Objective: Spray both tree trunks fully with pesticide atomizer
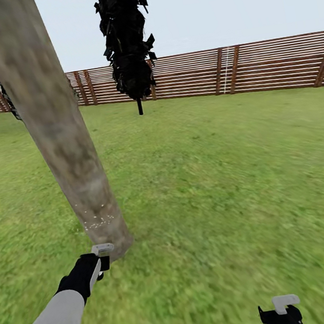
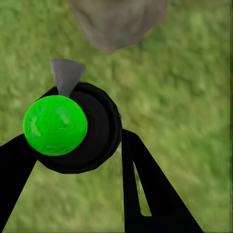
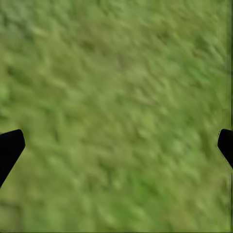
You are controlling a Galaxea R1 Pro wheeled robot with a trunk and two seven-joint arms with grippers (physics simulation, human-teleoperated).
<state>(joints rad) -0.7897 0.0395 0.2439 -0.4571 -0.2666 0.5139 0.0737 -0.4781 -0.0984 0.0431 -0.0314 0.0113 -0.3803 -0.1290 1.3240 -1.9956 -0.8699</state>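
Left wrist view is showing the left claw (image 2: pixel 80 145) clenching the pesticide atomizer (image 2: pixel 73 128), a dark round body with a bright green cap facing the camera and a grey nozzle pointing toward the base of the tree trunk (image 2: pixel 116 22) close ahead. In the head view the left claw (image 1: pixel 100 262) is hovering low over the lawn (image 1: pixel 211 175) just beside the foot of the leaning tan-grey tree trunk (image 1: pixel 58 130), where white specks of pesticide (image 1: pixel 98 222) are clinging to the bark near the ground. The right claw (image 1: pixel 280 313) is hanging released at the bottom edge, its fingertips (image 3: pixel 9 148) standing wide apart over bare grass. Farther off, a dark narrow tree (image 1: pixel 127 42) is standing before the brown slatted fence (image 1: pixel 252 68).
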